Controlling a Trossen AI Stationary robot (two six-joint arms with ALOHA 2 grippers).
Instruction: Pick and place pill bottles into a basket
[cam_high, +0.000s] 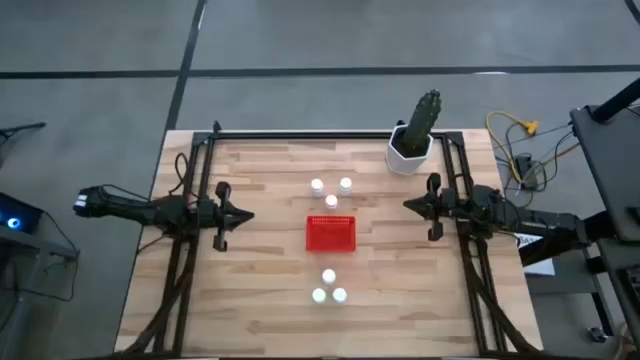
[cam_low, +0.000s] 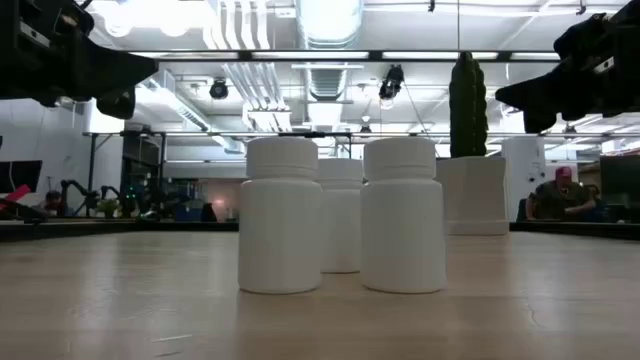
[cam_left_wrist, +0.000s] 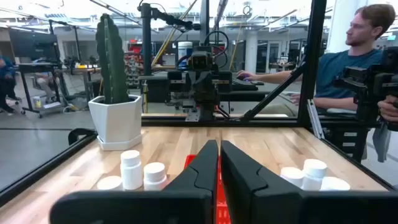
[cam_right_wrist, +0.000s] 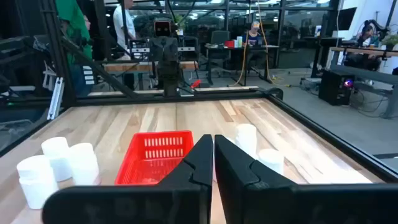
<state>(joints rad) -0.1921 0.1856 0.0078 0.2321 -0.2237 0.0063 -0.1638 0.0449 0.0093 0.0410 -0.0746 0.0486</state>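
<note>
The red basket (cam_high: 330, 233) sits on its base at the table's middle and also shows in the right wrist view (cam_right_wrist: 158, 157). Three white pill bottles (cam_high: 331, 190) stand upright beyond it, toward the far edge. Three more pill bottles (cam_high: 329, 289) stand upright toward the near edge; these fill the low view (cam_low: 340, 215). My left gripper (cam_high: 249, 214) hovers left of the basket, shut and empty, with its fingertips together in the left wrist view (cam_left_wrist: 219, 149). My right gripper (cam_high: 408, 204) hovers right of the basket, shut and empty, as its wrist view (cam_right_wrist: 212, 144) shows.
A white pot with a green cactus (cam_high: 414, 140) stands at the far right corner. Black frame rails (cam_high: 196, 190) run along the table's left, right and far sides. A seated person (cam_left_wrist: 348, 62) is beyond the table's right edge.
</note>
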